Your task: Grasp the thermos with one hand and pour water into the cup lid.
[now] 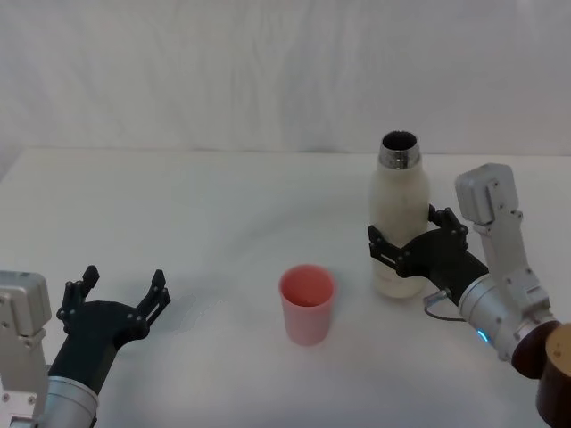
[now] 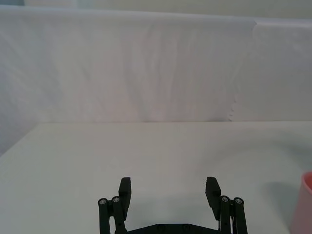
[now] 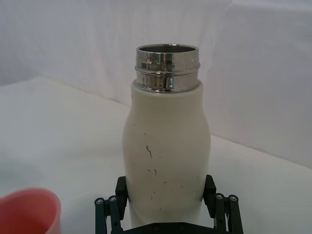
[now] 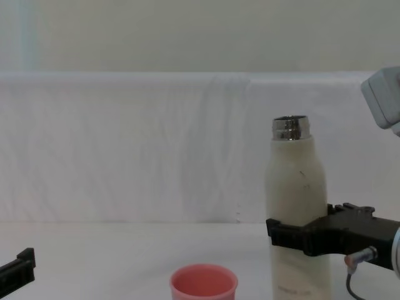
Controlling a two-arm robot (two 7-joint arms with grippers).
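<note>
The thermos (image 1: 400, 223) stands upright on the white table (image 1: 223, 205), its steel neck uncapped, on the robot's right side, and the right tool (image 1: 412, 239) reaches in from the right with its black fingers (image 3: 122, 187) set against either side of the bottle's lower body, closed around it. The cup lid (image 1: 308, 303) stands open-side up, just beside the thermos on its left and a little nearer the robot. The left tool (image 1: 120, 287) hovers low at the near left, well apart from both, its jaws spread wide and holding nothing.
</note>
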